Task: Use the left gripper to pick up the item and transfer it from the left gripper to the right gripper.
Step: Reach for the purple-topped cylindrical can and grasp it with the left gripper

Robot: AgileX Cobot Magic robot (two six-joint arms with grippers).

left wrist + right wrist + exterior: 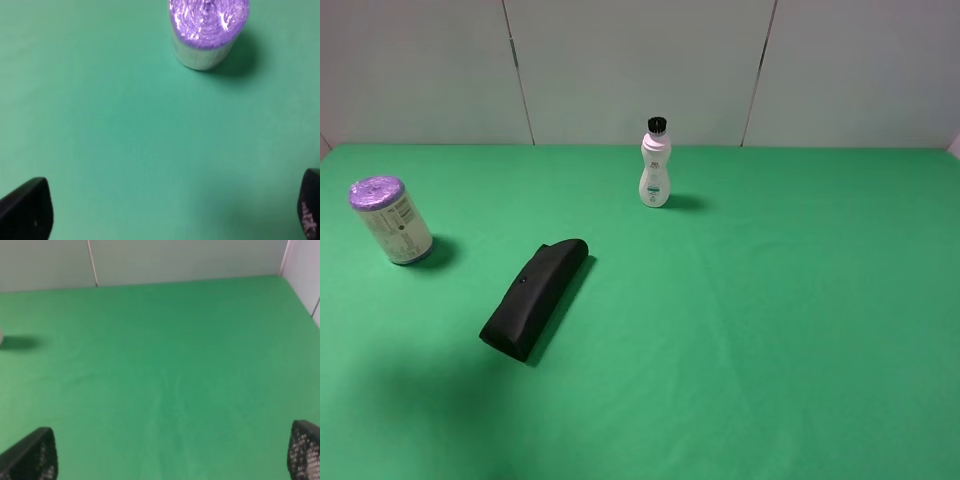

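on green cloth [770,330] the roll [392,220] stands upright; left pincer [167,210] and right pincer [166,454] gape wide, empty.

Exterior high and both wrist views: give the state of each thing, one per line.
Purple-ended roll: upright, untouched.
White bottle: upright, black cap on.
Black case: lying flat.
Left gripper: jaws open, empty.
Right gripper: jaws open, empty.
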